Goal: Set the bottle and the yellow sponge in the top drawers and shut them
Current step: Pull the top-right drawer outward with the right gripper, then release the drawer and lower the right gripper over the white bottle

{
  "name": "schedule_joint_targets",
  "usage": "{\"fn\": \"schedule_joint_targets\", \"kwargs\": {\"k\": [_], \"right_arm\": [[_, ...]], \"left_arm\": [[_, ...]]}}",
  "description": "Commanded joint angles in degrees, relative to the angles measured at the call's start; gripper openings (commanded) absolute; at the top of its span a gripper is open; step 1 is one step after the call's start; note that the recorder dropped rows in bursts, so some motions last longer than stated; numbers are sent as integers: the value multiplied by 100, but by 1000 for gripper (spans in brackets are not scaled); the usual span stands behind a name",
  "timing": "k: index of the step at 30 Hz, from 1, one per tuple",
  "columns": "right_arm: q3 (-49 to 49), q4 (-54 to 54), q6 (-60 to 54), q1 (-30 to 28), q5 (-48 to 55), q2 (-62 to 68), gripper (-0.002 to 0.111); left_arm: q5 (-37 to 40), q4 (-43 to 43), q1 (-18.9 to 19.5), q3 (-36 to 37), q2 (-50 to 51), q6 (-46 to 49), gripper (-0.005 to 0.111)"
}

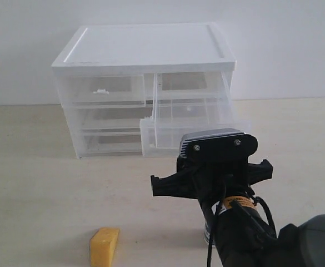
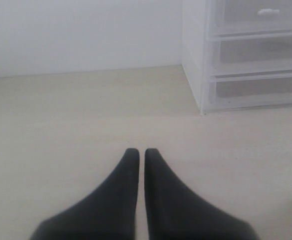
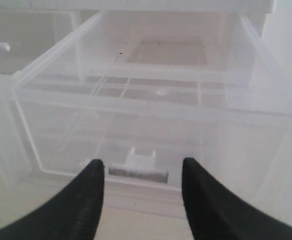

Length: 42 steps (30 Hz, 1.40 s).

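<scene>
- Two clear top drawers: left drawer shut, right drawer pulled out.
- Yellow sponge, a wedge, on the bench, well apart.
- Right fingers spread before its handle.
- Left fingers pressed together, empty.
- Orange label on right arm, too small to read.

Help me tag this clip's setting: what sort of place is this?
Probably a robot lab bench, not a home: bare white wall, plain pale table, and a plastic drawer cabinet facing a black robot arm.

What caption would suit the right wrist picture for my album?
Open jaws face the pulled-out clear top drawer and its white tab handle.
</scene>
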Motion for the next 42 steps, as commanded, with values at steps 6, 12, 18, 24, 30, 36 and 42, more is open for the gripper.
{"fn": "schedule_joint_targets", "kwargs": {"k": [6,12,18,24,30,36,42], "right_arm": [[213,29,-150,3,502,-945,58],[467,43,-538,3,1639,-1695,58],[497,139,-1236,3,3215,-2151,58],[497,1057,-2702,-8,4359,-2292,58],[400,3116,-4951,-8,4406,-2301,58],[-36,4684,-7174,-8,4472,-2301,58],[-270,4684,-7258,-8,4200,-2301,58]], "left_arm": [[-59,25,16,21,-16,25,4],[-59,25,16,21,-16,25,4],[-59,25,16,21,-16,25,4],[-59,25,16,21,-16,25,4],[-59,25,16,21,-16,25,4],[-59,25,16,21,-16,25,4],[-59,25,16,21,-16,25,4]]}}
